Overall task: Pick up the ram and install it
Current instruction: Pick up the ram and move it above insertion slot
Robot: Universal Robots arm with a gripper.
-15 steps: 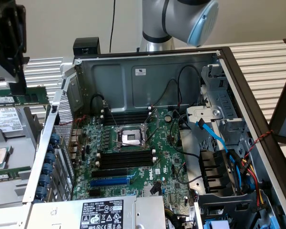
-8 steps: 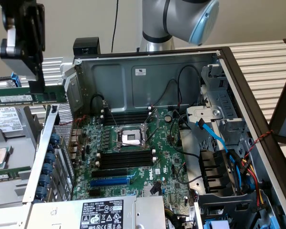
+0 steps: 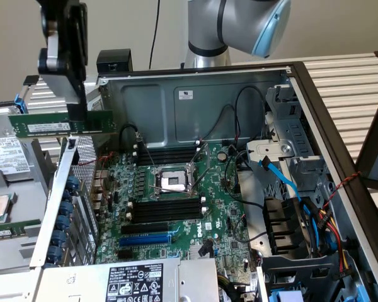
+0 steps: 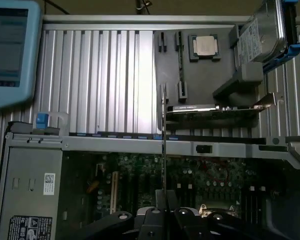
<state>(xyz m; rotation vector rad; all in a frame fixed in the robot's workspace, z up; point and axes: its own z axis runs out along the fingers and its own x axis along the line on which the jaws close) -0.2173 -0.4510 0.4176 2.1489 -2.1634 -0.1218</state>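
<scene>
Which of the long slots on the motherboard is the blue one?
The blue slot, lowest of the long slots in the exterior view. The black slots lie between it and the CPU socket, with more black ones beyond the socket.

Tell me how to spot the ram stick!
Find the open computer case, then look above its edge on the exterior view's left, where the black gripper hangs. It pinches the ram: a long, thin green board with a white label, up in the air, unlike the black slots fixed on the motherboard.
</scene>
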